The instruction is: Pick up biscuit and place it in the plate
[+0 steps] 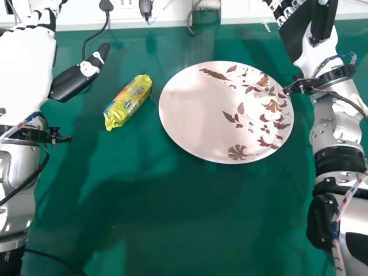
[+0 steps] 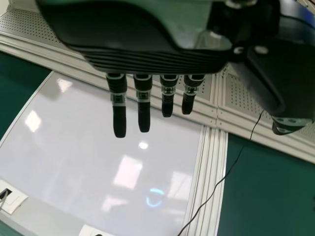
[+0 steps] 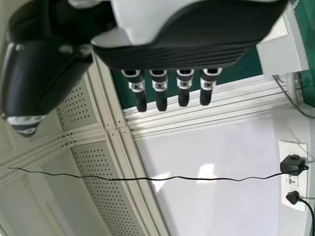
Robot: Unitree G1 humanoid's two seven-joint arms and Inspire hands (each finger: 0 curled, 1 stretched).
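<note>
Item 1: biscuit [image 1: 127, 102], yellow-wrapped, on green table [image 1: 172, 218] betw. L hand [image 1: 26, 66] & plate [image 1: 190, 118]; lies to R of L thumb, long axis diag., far end angled twd. plate. Item 2: L hand, nearer of the 2, open, fingers straight, empty; next move prob. rightwd. & down, grip across biscuit's width. Item 3: R hand [image 1: 300, 37], open, empty, beyond plate's R side.
</note>
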